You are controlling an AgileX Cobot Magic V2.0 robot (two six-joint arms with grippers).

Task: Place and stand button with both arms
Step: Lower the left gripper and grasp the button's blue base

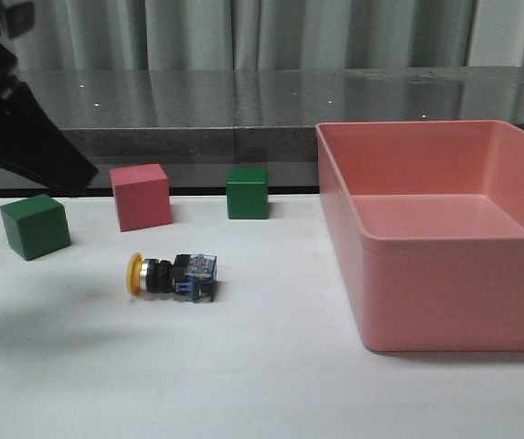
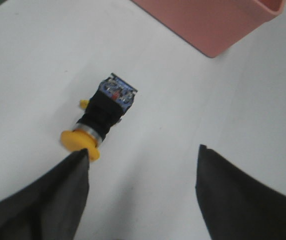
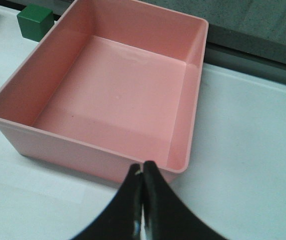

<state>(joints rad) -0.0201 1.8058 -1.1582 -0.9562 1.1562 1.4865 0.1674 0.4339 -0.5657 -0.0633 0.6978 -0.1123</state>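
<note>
The button (image 1: 172, 274) lies on its side on the white table, yellow cap to the left and blue base to the right. In the left wrist view the button (image 2: 102, 114) lies beyond my left gripper (image 2: 143, 150), which is open and empty; one fingertip (image 2: 78, 165) overlaps the yellow cap's edge. The left arm (image 1: 24, 137) shows as a dark shape at the far left of the front view, above the table. My right gripper (image 3: 143, 167) is shut with nothing in it, hovering by the near corner of the pink bin (image 3: 13, 117).
A large pink bin (image 1: 399, 302) fills the right side of the table. Behind the button stand a green cube (image 1: 35, 226), a pink cube (image 1: 141, 196) and a second green cube (image 1: 247, 192). A dark counter runs along the back.
</note>
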